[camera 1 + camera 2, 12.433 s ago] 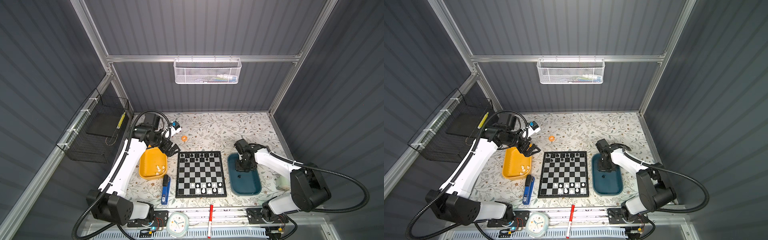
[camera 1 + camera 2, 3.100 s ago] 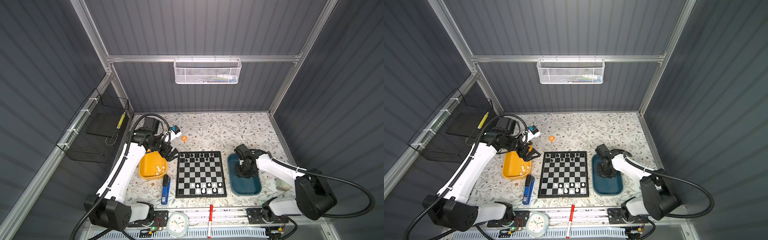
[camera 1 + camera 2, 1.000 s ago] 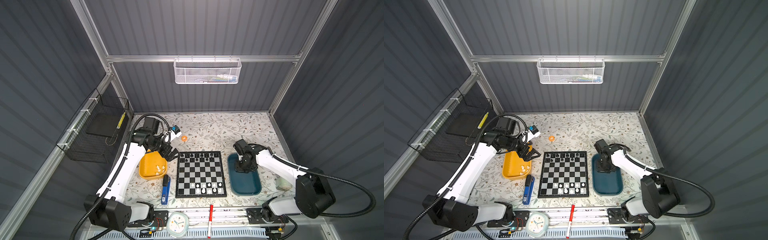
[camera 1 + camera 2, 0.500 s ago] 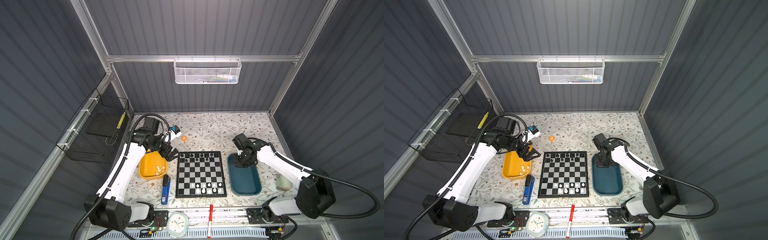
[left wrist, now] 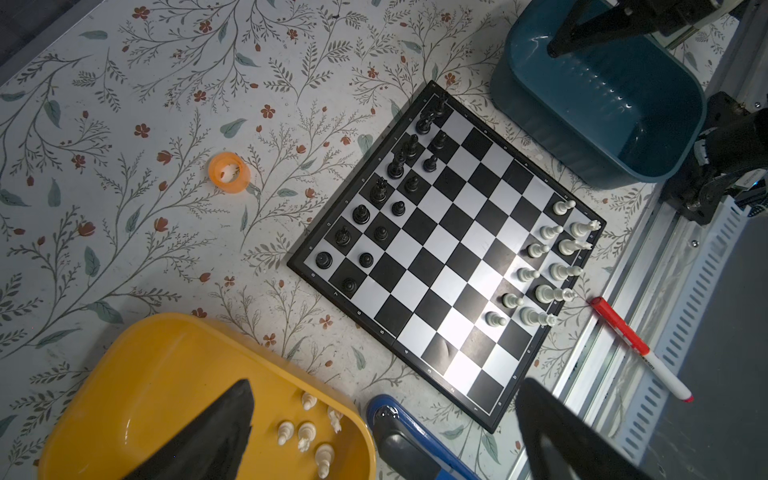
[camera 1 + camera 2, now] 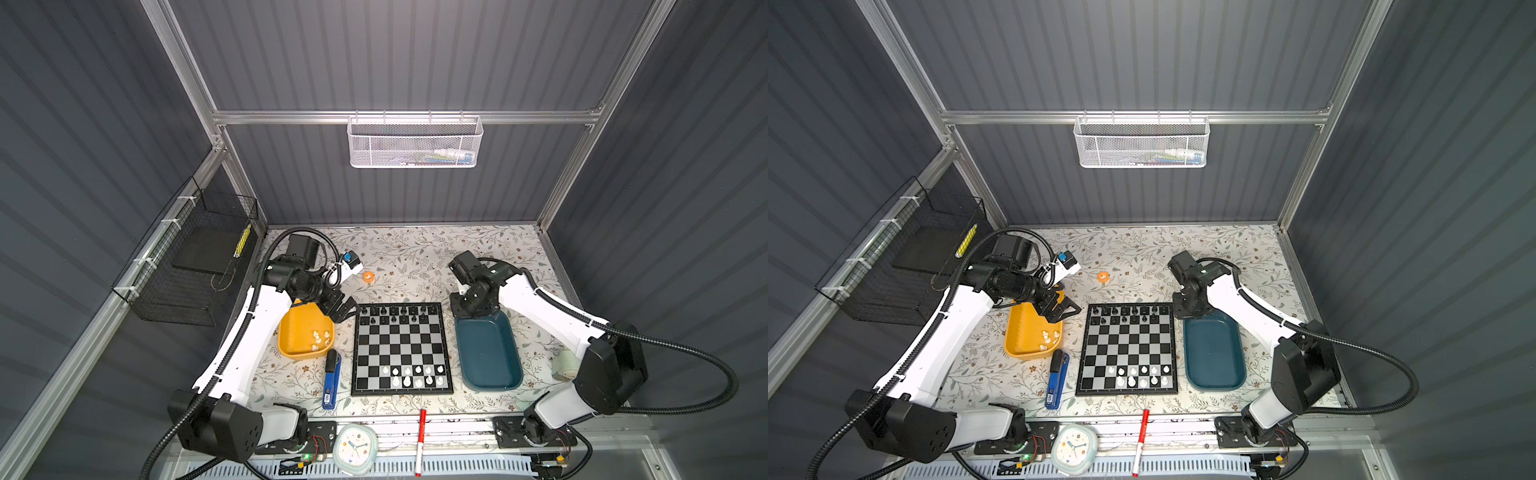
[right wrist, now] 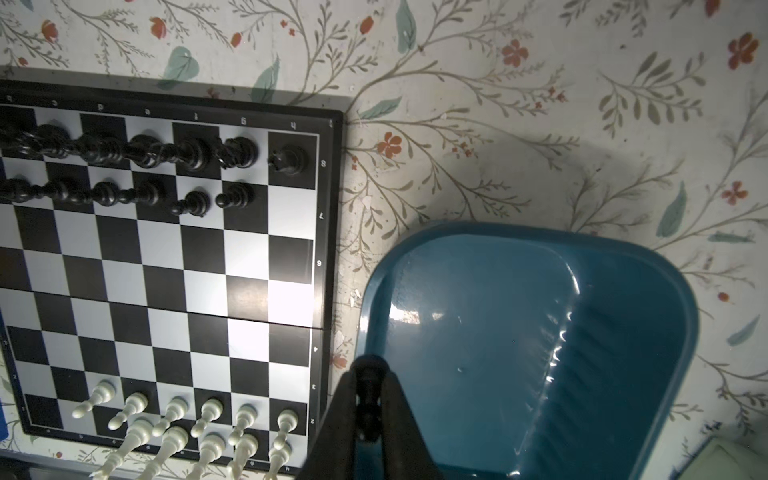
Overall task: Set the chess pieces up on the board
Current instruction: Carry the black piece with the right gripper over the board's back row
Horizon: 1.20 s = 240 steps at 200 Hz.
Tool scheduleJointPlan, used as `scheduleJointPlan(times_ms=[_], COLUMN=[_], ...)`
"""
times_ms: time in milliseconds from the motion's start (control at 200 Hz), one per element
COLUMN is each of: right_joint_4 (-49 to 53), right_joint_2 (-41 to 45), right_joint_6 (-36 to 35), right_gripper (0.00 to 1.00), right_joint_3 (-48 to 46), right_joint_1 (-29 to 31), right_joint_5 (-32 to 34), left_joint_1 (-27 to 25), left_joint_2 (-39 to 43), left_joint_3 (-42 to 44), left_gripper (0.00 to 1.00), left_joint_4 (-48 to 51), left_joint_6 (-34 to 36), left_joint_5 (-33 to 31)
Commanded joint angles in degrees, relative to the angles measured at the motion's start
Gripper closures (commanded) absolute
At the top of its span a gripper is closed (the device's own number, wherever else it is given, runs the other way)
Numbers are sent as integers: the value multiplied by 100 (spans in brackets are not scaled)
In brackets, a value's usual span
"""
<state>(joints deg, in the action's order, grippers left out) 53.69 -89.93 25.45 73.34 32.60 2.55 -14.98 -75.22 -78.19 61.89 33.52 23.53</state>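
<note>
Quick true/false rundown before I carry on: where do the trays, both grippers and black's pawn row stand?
1. The teal tray is empty. True.
2. The left gripper is shut on a white piece. False: it is open, jaws wide apart near the yellow tray, with nothing between them.
3. White pieces lie in the yellow tray. True.
4. Black's pawn row on the board is full. False: the end square nearest the teal tray is bare.
5. The right gripper is open. False: it is shut on a small black piece.
</note>
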Motion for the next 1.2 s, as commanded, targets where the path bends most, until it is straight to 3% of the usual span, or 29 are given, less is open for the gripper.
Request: scheduleJointPlan(times_ms=[0, 425, 1196], right_joint_4=[85, -187, -662], right_joint_2=[-231, -1167, -1760], right_joint_6=[-93, -168, -242], right_gripper=[85, 85, 85], right_joint_3=[325, 914, 640], right_joint_1=[106, 412, 541], right_joint_5=[-42, -83, -17], left_joint_1=[-30, -31, -22], left_joint_2=[35, 51, 113], left_joint_3=[-205, -169, -45], left_gripper=[0, 0, 1], left_joint_4=[148, 157, 139], left_joint_6=[67, 93, 66], left_joint_5=[-13, -68, -321])
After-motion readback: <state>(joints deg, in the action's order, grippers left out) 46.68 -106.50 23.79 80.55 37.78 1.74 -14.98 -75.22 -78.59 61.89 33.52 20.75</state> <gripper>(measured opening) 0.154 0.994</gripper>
